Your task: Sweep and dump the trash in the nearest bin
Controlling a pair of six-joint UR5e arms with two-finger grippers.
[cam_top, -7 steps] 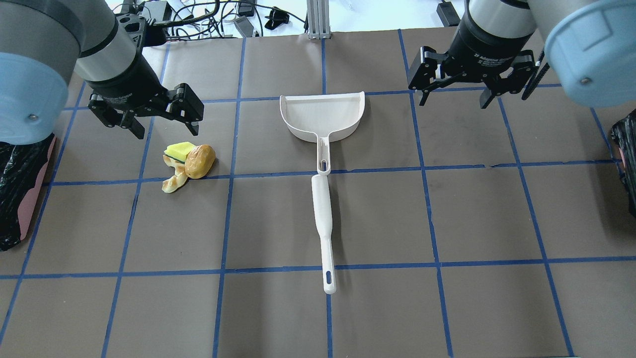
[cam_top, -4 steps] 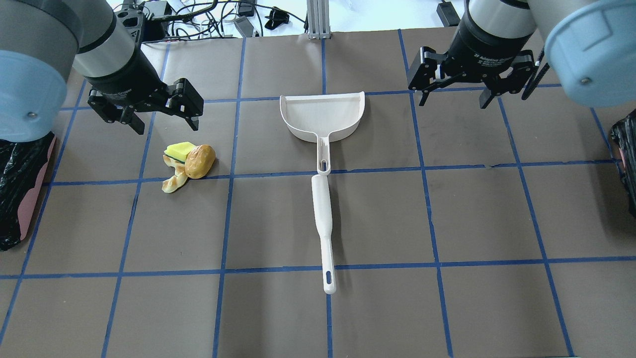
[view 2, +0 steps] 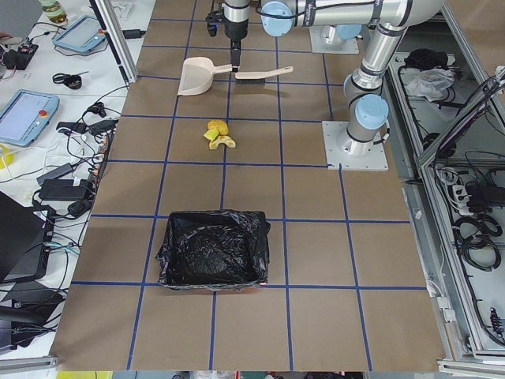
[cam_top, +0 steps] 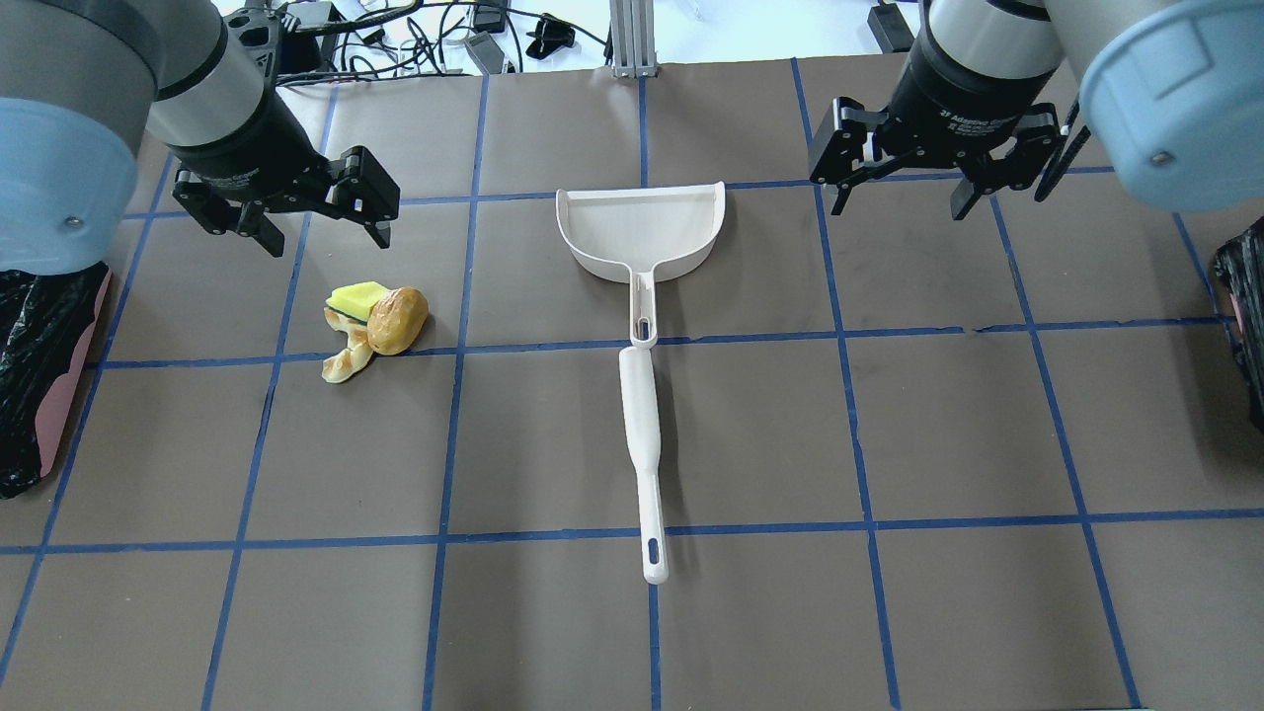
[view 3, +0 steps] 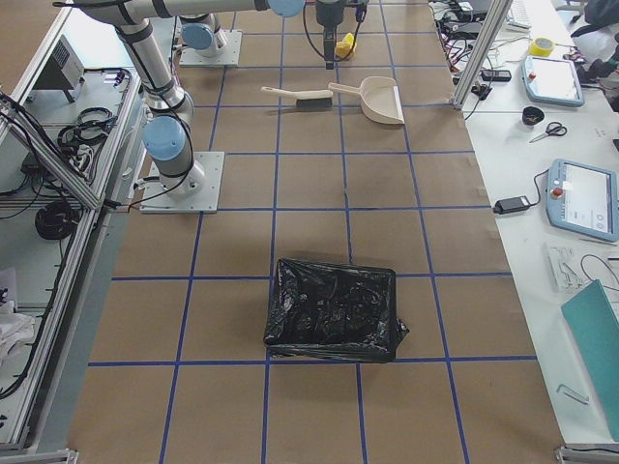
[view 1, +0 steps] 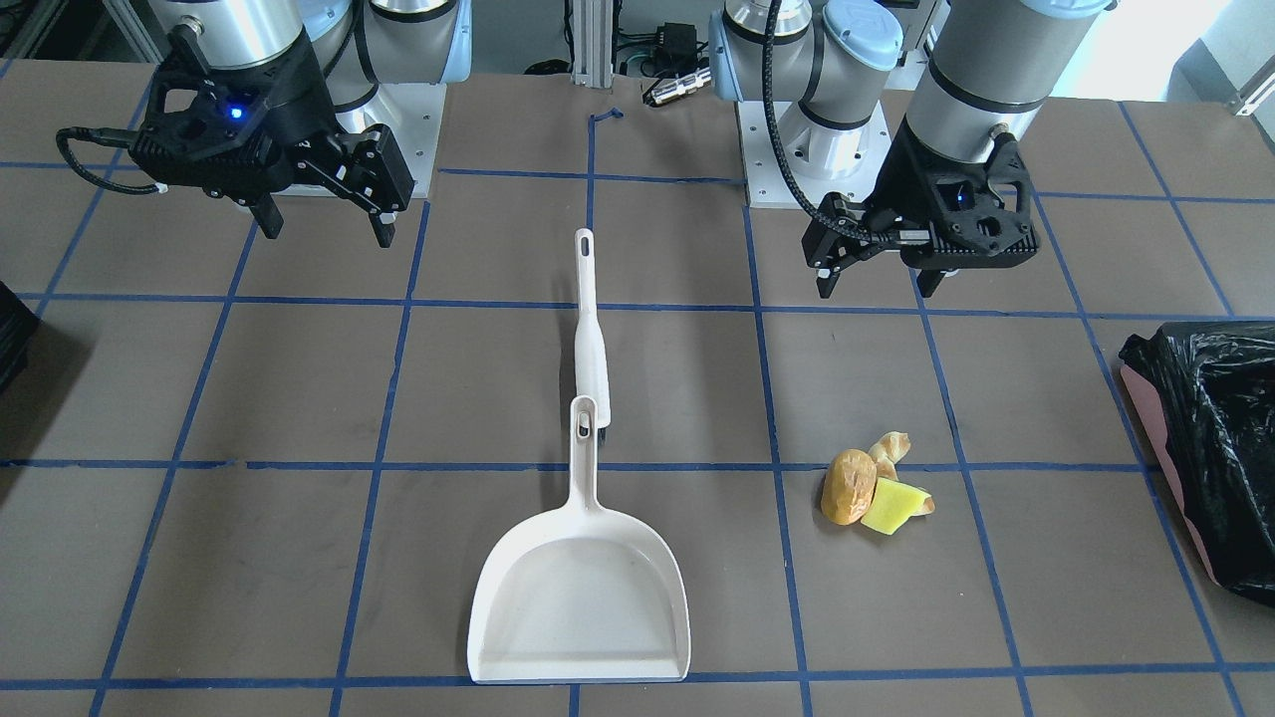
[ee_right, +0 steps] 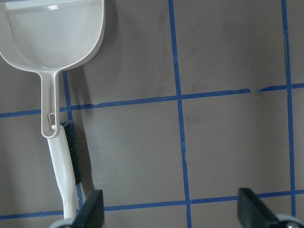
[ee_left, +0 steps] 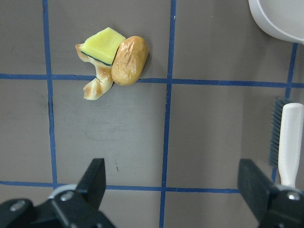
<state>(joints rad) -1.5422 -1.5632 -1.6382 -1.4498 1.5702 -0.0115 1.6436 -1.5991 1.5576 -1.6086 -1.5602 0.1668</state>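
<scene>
The trash lies in a tight clump on the table's left half: an orange-brown potato-like lump [cam_top: 397, 320], a yellow spongy wedge [cam_top: 356, 296] and a tan croissant-like bit [cam_top: 346, 361]. It also shows in the left wrist view [ee_left: 129, 60]. My left gripper [cam_top: 324, 237] is open and empty, in the air just beyond the clump. The pink-sided bin [cam_top: 39, 375] with a black bag stands at the left table edge. A white dustpan [cam_top: 640, 229] and a white brush [cam_top: 642, 444] lie end to end at the centre. My right gripper [cam_top: 899, 205] is open and empty, right of the dustpan.
A second black-bagged bin [cam_top: 1246, 326] sits at the right table edge. Cables and an aluminium post [cam_top: 629, 39] lie beyond the far edge. Blue tape lines grid the brown table.
My left gripper has drifted a little farther from the trash, toward the far side of the table. The right gripper, trash, dustpan and brush have not visibly moved.
</scene>
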